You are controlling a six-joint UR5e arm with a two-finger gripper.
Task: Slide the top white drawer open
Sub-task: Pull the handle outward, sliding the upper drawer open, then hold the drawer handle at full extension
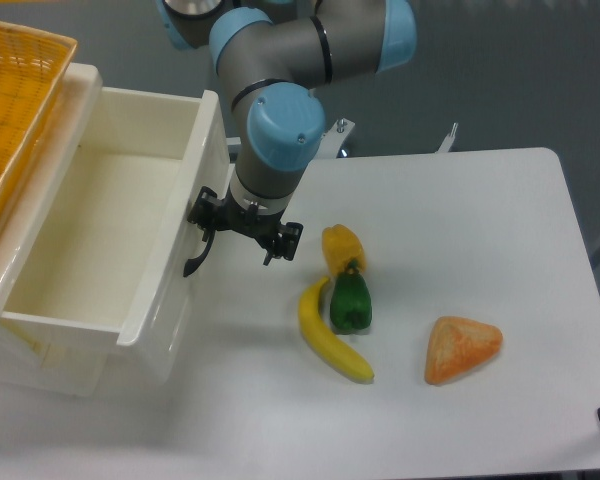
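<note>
grey tubular arm segments, joints capped in light blue, dark rings seen between the sections, a white band below the wrist, a small black two-fingered pincer (245, 232), a white base mount behind

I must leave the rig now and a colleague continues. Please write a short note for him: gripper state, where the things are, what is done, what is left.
Gripper: at the black handle on the top drawer's front; it is open, not closed on the handle.
Drawer: pulled far out over the table, tray visibly empty.
Nearby: banana, green pepper and yellow pepper lie right of the gripper.
Done: drawer largely open.
Left: finish the pull if needed, retreat.
</note>
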